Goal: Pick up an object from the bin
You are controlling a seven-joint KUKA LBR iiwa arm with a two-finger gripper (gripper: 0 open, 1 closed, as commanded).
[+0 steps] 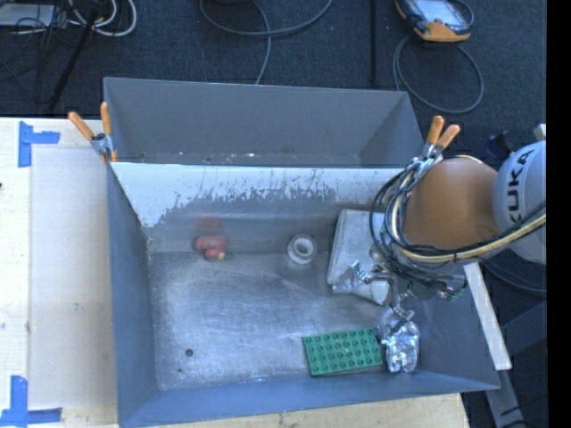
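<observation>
Five small things lie in the grey bin [259, 132], and none of them looks lifted yet. So the job looks just begun: the grab and the lift are both left to do.

The green brick plate [343, 352] lies flat close to the front wall. A shiny crumpled silver lump [401, 346] sits right at the plate's right end, touching it or nearly so. The gripper [395, 315] hangs just over that lump, a bit back from the plate's right end. I cannot tell if the gripper is wide or narrow, and I cannot tell if it has the lump.

Back from the plate, toward the far wall, a flat grey sheet [351, 243] leans by the arm. A little white ring [302, 249] sits back and a bit left of the plate. A pink lump [212, 246] sits far back and far left of the plate.

Left of the plate the floor is bare, so there is lots of room on that side. Right of the plate it is tight: the silver lump sits in the corner, with the front wall and the side wall both near. I think going straight up is the safest way out, so nothing bumps the walls or knocks the plate.
</observation>
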